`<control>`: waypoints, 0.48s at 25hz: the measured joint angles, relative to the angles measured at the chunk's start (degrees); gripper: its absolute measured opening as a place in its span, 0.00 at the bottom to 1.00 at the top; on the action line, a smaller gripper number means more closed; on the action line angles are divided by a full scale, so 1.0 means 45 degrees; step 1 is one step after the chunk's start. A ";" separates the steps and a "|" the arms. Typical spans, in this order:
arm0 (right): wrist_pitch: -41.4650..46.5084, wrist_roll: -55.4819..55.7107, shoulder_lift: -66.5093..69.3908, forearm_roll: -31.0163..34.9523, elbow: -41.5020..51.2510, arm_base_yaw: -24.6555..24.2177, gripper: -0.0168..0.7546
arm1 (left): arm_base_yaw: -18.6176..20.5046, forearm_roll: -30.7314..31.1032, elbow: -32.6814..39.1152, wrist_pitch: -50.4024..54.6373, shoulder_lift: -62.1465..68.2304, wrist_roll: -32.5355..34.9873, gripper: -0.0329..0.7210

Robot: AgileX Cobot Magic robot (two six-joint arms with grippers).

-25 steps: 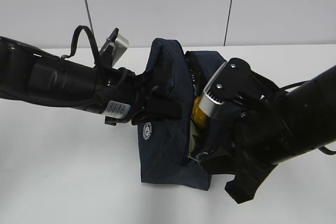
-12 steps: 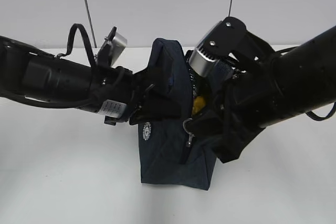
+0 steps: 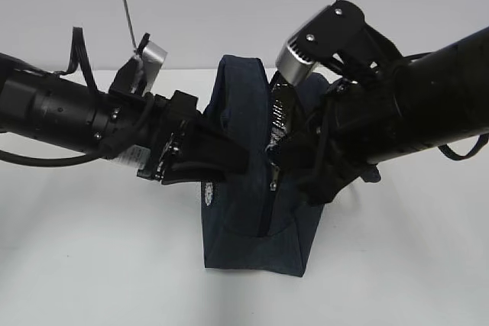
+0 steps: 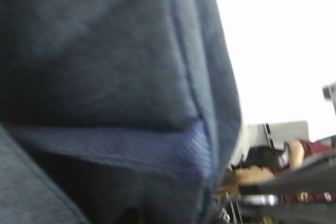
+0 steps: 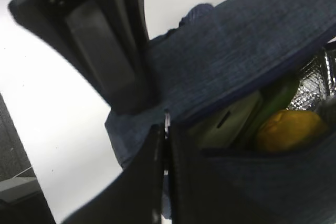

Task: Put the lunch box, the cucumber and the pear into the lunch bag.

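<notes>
White tabletop (image 3: 92,265) with a pale grey wall behind it. Large dark navy fabric lunch bag (image 3: 244,223) stands upright between the two claws, small white emblem on the side below the left claw.

Right wrist view looks into the bag's opening: pale sage-green lidded lunch box (image 5: 231,124), long dark green cucumber (image 5: 278,98) just past it, small yellow-orange pear (image 5: 291,128) beside the cucumber, all inside the bag against the silver lining. Bag mouth is mostly drawn together in the exterior view; none of the contents show there.

Right gripper (image 5: 165,124) is pinched fully closed on something thin and metallic at the bag's zipper line, directly between its fingertips; can't tell if it's the pull or the zipper edge. Right arm comes in from the right, angled down at the bag's top.

Left gripper (image 3: 229,159) reaches in horizontally from the left, fingers against the bag's side panel, fabric filling its wrist view. Can't tell whether its jaws hold the fabric or stand apart.
</notes>
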 joint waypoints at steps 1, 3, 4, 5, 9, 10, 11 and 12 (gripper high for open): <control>-0.0060 0.0009 0.0000 0.0080 -0.0036 0.0000 0.03 | 0.0000 0.0045 0.0000 0.0170 0.0000 0.0156 0.42; -0.0232 0.0009 0.0000 0.0279 -0.0149 0.0000 0.03 | 0.0014 0.0084 0.0000 0.0436 0.0000 0.0426 0.47; -0.0255 0.0031 0.0000 0.0338 -0.0229 0.0000 0.03 | 0.0014 0.0110 0.0000 0.0490 0.0000 0.0473 0.49; -0.0283 0.0029 0.0000 0.0394 -0.0309 0.0000 0.03 | 0.0014 0.0129 0.0000 0.0490 0.0000 0.0512 0.51; -0.0298 0.0029 0.0000 0.0860 -0.0526 -0.0139 0.03 | 0.0014 0.0263 0.0000 0.0467 0.0000 0.0565 0.52; -0.0298 0.0029 0.0000 0.1031 -0.0544 -0.0235 0.03 | 0.0014 0.0314 0.0000 0.0467 0.0000 0.0565 0.52; -0.0298 0.0029 0.0000 0.1238 -0.0544 -0.0348 0.03 | 0.0014 0.0388 0.0000 0.0467 0.0000 0.0565 0.52; -0.0298 0.0029 0.0000 0.1409 -0.0555 -0.0470 0.03 | 0.0014 0.0411 0.0000 0.0439 0.0000 0.0577 0.52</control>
